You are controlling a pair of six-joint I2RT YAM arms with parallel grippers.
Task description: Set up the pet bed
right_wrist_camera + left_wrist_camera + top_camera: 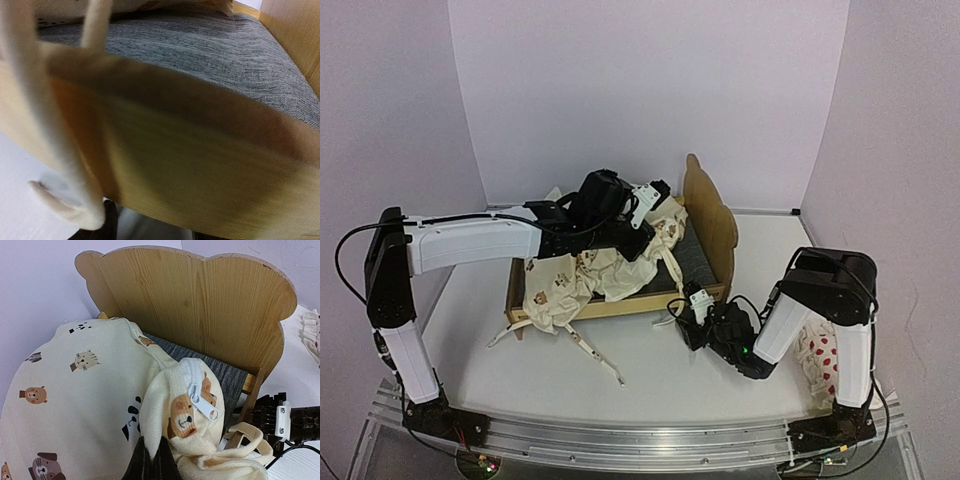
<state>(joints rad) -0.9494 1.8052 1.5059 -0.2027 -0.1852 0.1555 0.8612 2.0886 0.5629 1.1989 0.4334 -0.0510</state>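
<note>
Left end effector [150,462], at the bottom edge of its own wrist view, was clamped together on a fold of the cream animal-print cushion [585,275]. Right end effector [688,310] sat low at the near right corner of the pet bed [710,225]; its wrist view was filled with blurred wood, so I could not tell whether its jaws were apart or gripping.

On the white surface [650,375], the pet bed stood in the centre of the top view, with its scalloped headboard upright at the right end. Its dark grey base [200,50] lay bare beside the headboard. The cushion lay crumpled over the left and middle of the bed, lifted where the left arm held it and spilling over the near side rail [190,170].

A small white red-dotted pillow [820,360] lay at the right of the top view, partly hidden behind the right arm. Cream ties [585,345] trailed from the cushion onto the surface below the bed. A white zipper [202,402] showed on the bunched corner just above the left fingers.
</note>
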